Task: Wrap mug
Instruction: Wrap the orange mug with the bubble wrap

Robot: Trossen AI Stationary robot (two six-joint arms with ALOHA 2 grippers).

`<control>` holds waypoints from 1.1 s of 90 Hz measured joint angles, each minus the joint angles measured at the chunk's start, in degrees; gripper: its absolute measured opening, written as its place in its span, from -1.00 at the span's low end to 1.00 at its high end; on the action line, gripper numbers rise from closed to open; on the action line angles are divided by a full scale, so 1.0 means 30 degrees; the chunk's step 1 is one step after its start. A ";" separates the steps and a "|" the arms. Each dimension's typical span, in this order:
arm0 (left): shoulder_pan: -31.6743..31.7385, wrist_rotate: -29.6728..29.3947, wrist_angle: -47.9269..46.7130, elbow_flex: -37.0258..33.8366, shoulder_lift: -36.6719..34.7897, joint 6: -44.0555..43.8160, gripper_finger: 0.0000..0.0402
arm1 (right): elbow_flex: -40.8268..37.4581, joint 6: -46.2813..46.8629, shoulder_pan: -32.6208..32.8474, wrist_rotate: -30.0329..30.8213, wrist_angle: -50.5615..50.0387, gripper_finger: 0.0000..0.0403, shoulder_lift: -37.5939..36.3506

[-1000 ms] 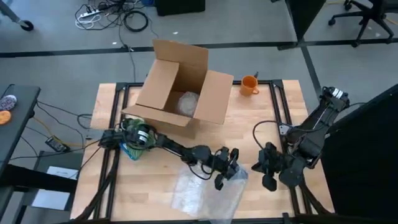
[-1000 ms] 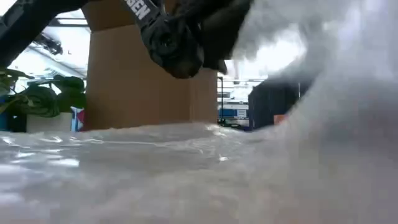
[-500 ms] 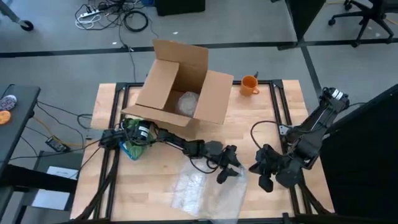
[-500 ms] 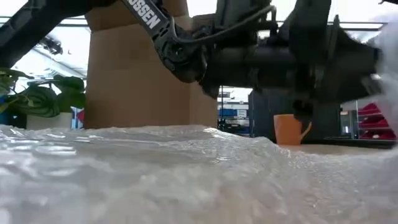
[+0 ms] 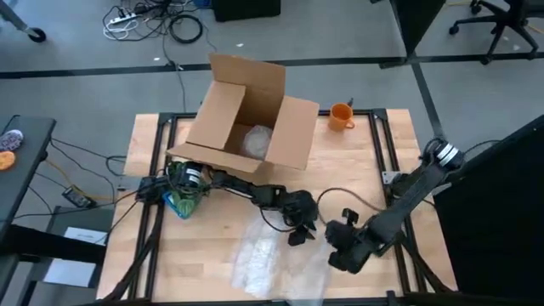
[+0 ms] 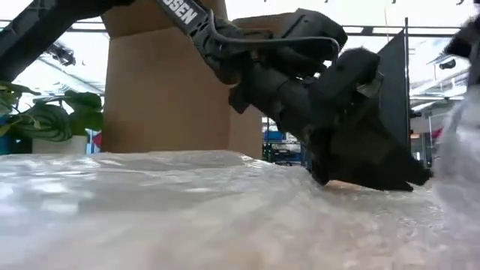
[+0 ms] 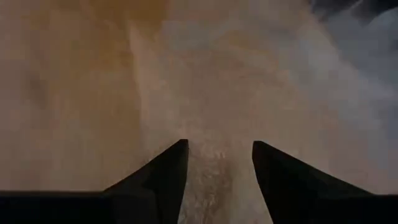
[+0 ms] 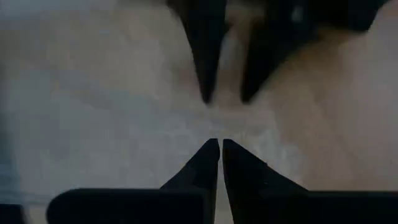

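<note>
Both arms are bunched up over the bubble wrap [image 5: 276, 263] near the front edge of the tabletop [image 5: 374, 170], and the mug [image 5: 340, 116] they're supposed to wrap is way off at the far edge, orange, upright, just beside the open cardboard box [image 5: 246, 123]. So nothing is anywhere near wrapped yet.

The left tool [image 5: 299, 229] sits right at the far corner of the sheet. Its wrist view shows the two fingers [image 7: 163, 180] spread apart with only plastic and wood between them, so it's open and holding nothing. The right tool [image 8: 216, 162] has its tips pressed almost together down on the wrap; from its own camera it looks pinched shut on the edge of the sheet, though whether it really has plastic between the tips is hard to tell. From overhead the right tool [image 5: 338, 246] is just beside the left one, nearly touching.

What could go wrong, as a guess:
- the two tools are so close that any move inward could knock them together
- if the right pinch only caught a thin lip of film, the sheet could slip out as soon as it lifts
- a one-corner lift would probably make the wrap fold over on itself instead of lying flat
- the mug is well apart from the sheet, so dragging the wrap toward it could snag on the box
</note>
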 joint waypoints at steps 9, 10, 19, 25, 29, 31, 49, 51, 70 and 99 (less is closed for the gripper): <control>0.0071 0.2486 -0.1790 0.1469 -0.0051 -0.0869 -0.16 | 0.0000 -0.0058 -0.0530 -0.1919 0.0080 -1.00 0.1711; 0.0071 0.2756 -0.2117 0.1660 -0.0064 -0.0888 -0.16 | 0.0000 -0.0089 -0.0570 -0.2207 0.0080 -1.00 0.1871; -0.0298 0.4001 -0.5983 0.3315 -0.0304 -0.0170 -0.16 | 0.0013 -0.0449 -0.0916 -0.4960 -0.0475 -1.00 0.3173; -0.0430 0.4086 -0.8718 0.4469 -0.0502 0.1130 -0.16 | 0.0140 -0.0699 -0.0960 -0.6343 -0.1159 -1.00 0.3617; -0.0454 0.4045 -1.1197 0.5255 -0.0589 0.2281 -0.16 | 0.0189 -0.0699 -0.0887 -0.6702 -0.1697 -1.00 0.3803; -0.0411 0.4022 -1.2607 0.5626 -0.0613 0.2800 -0.16 | 0.0189 -0.0683 -0.0808 -0.6836 -0.2048 -1.00 0.3810; -0.1114 0.0993 -2.2134 0.6578 -0.0694 0.5181 -0.16 | -0.0058 -0.0312 -0.0260 -0.6872 -0.4346 -1.00 0.2655; -0.1163 0.0500 -2.3005 0.6578 -0.0750 0.5214 -0.16 | -0.0058 -0.0259 -0.0253 -0.6782 -0.4585 -1.00 0.2436; -0.2106 -0.2813 -2.5917 0.6585 -0.1187 0.5663 -0.16 | -0.0041 0.0117 -0.0159 -0.6430 -0.7670 -1.00 0.1243; -0.2456 -0.4598 -2.4428 0.6622 -0.1979 0.5783 -0.16 | 0.0144 -0.2370 -0.1355 -0.3139 -0.2618 -1.00 0.0223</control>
